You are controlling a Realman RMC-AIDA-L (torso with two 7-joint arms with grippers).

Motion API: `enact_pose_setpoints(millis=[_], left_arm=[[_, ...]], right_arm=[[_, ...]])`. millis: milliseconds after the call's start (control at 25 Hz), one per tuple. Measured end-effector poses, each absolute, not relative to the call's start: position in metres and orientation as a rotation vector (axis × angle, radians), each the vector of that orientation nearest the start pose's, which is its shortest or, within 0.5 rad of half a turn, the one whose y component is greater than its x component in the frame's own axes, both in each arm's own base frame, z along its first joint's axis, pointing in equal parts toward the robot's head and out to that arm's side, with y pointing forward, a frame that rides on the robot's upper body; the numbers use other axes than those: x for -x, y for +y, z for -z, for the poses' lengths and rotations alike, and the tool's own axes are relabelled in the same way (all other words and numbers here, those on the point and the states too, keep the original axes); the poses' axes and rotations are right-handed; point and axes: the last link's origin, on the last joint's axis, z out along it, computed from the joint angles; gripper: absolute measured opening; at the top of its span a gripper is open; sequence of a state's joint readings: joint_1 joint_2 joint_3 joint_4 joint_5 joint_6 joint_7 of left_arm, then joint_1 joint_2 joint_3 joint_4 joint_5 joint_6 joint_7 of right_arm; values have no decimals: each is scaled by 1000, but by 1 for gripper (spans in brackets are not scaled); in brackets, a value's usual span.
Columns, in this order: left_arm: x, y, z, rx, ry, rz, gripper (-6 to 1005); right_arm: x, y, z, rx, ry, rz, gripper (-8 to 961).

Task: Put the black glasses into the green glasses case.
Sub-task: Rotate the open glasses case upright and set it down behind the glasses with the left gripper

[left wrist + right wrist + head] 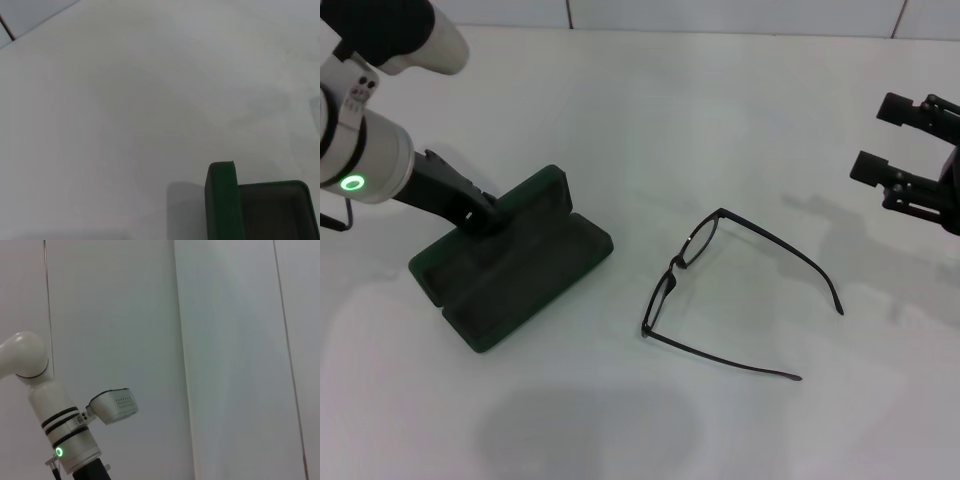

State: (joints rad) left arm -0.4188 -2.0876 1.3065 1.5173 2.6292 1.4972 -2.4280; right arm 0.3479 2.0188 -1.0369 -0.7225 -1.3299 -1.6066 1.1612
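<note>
The green glasses case (pixel 520 275) lies open at the left of the white table, its lid (pixel 542 195) raised on the far side. My left gripper (pixel 485 215) grips the lid's edge near its middle. The left wrist view shows the lid's edge (pixel 221 200) and the dark lining (pixel 275 212) of the case. The black glasses (pixel 720 290) lie unfolded on the table to the right of the case, temple arms spread and pointing right. Far to the right, my right gripper (pixel 883 138) hovers open above the table with nothing in it, well apart from the glasses.
The white table (pixel 650 120) stretches back to a pale panelled wall. The right wrist view shows only that wall and my left arm (pixel 62 440) in the distance.
</note>
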Motion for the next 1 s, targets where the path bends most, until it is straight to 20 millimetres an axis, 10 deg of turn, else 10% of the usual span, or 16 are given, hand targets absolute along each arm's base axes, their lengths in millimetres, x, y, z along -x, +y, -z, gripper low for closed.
enact_pose_setpoints(millis=[280, 520, 1000], left_arm=[[205, 344, -41, 2476, -746, -387, 207], [168, 355, -39, 2519, -326, -387, 204], [111, 387, 25, 2617, 185, -446, 200]], right_arm=[[-242, 305, -40, 2509, 243, -1135, 751], [-248, 284, -55, 2619, 194, -1181, 751], [-266, 230, -49, 2686, 274, -1240, 750]])
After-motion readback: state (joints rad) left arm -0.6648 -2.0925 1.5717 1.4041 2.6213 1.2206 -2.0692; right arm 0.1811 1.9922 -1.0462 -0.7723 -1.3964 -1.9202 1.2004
